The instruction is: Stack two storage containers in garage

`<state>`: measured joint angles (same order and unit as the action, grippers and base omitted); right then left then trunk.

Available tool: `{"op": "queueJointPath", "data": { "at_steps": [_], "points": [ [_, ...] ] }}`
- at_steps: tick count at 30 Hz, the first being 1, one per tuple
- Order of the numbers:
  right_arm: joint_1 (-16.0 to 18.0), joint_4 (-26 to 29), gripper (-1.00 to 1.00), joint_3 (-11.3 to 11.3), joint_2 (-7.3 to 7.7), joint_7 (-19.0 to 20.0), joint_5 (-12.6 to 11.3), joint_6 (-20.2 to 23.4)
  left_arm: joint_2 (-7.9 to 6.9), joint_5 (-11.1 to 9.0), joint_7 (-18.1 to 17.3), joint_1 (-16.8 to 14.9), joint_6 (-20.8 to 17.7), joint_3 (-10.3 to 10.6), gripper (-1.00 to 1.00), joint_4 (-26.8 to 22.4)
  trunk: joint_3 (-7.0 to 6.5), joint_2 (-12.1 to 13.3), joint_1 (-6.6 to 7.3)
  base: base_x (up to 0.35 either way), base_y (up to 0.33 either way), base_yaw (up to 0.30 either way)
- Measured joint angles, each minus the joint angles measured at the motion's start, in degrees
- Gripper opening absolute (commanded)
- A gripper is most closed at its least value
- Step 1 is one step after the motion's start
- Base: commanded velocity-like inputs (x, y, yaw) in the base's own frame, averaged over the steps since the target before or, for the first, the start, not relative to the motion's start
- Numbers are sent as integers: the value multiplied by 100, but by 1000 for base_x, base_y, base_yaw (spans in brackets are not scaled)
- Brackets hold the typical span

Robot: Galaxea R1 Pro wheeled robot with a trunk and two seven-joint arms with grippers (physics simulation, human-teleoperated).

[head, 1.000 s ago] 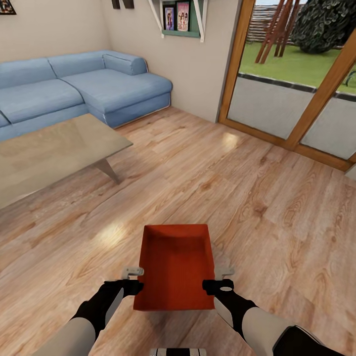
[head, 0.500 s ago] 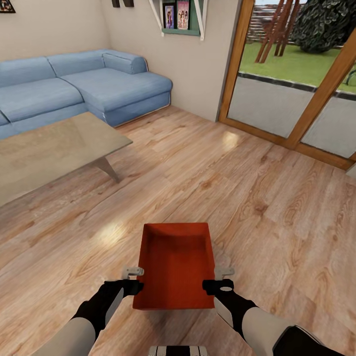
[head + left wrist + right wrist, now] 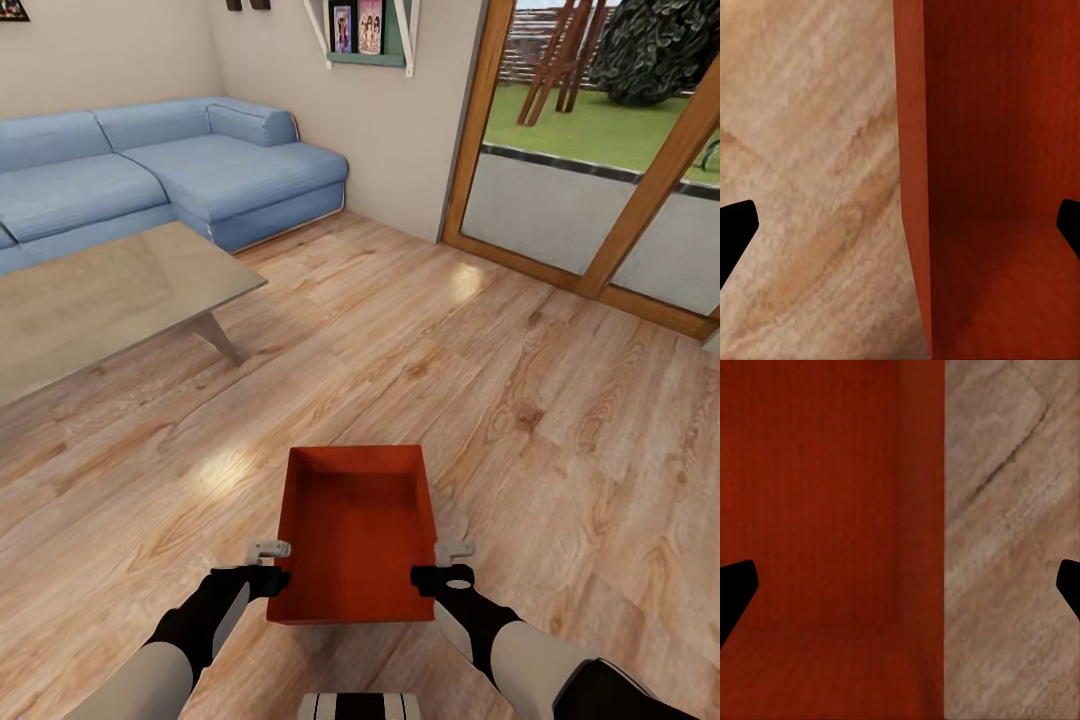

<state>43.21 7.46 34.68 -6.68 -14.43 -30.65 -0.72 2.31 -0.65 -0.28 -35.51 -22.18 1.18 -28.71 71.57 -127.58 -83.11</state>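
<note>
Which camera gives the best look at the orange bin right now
The head view: it shows the whole orange bin, open top and all four walls, above the wood floor between both end effectors. The left wrist view shows just one side wall and some of the inside; the right wrist view shows the opposite wall and inside.

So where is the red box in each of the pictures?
Head view: the red box sits low in the middle, between the left gripper and the right gripper.
Left wrist view: the box's wall and inside fill the right part.
Right wrist view: the box's inside fills the left part.
Shared landmark: the wood floor beside the box in all three.
</note>
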Motion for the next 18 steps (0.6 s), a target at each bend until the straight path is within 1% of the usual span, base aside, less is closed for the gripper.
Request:
{"op": "queueJointPath", "data": {
  "at_steps": [18],
  "points": [
    [0, 0, 100, -1, 35, 0, 0, 0, 0, 0, -3, 0, 0, -5, 100, 7, 0, 0, 0, 0, 0, 0]
  ]
}}
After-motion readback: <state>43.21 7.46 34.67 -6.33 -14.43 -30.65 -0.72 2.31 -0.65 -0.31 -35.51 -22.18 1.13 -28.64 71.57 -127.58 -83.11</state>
